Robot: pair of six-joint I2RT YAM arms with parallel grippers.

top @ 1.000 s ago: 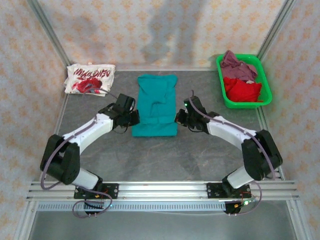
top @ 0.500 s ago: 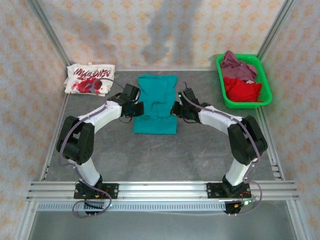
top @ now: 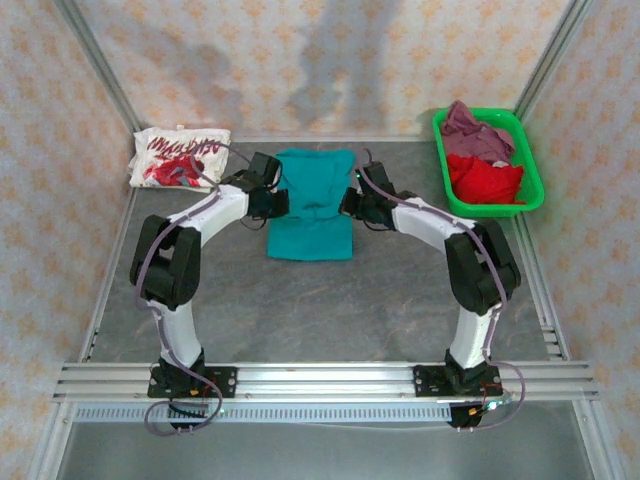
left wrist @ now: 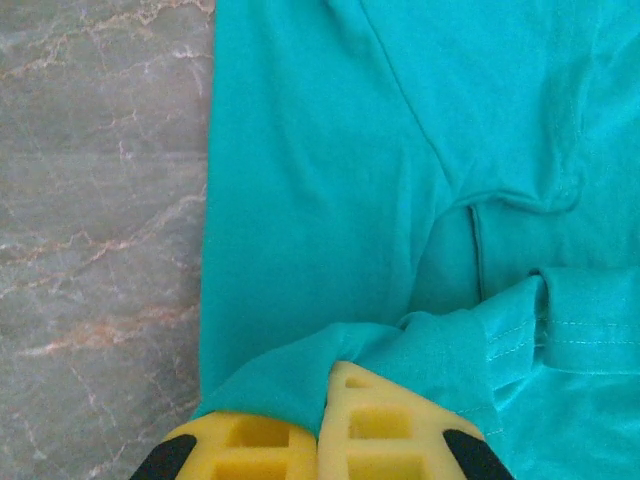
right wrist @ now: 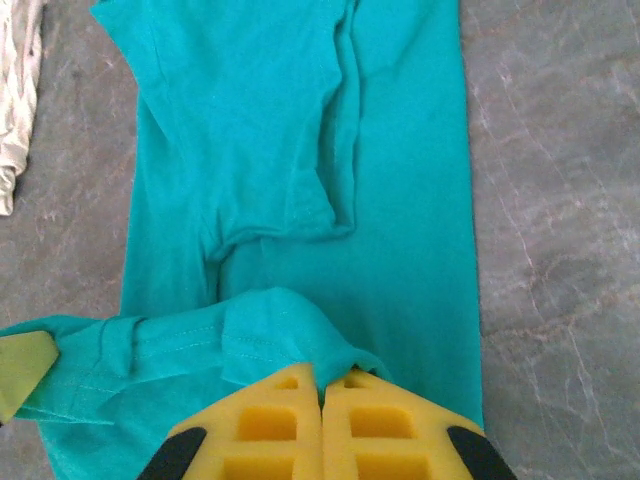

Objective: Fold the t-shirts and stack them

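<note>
teal t-shirt (top: 310, 215) lies mid-worktop (top: 400, 290), folded into a narrow strip, near end lifted and doubled toward the collar. left hand (top: 268, 200) clenched on one near corner, right hand (top: 352, 203) clenched on the other; yellow pads (left wrist: 380, 420) pinch bunched cloth. light, limp jersey that will likely sag between grips, so keep both corners level and taut. stitched hem looks like the firmest bite. worktop grey, marbled, matte. white printed tee (top: 180, 158) sits folded far left; red tee (top: 485, 180) and mauve tee (top: 475, 125) lie crumpled in green basket (top: 495, 208).
</note>
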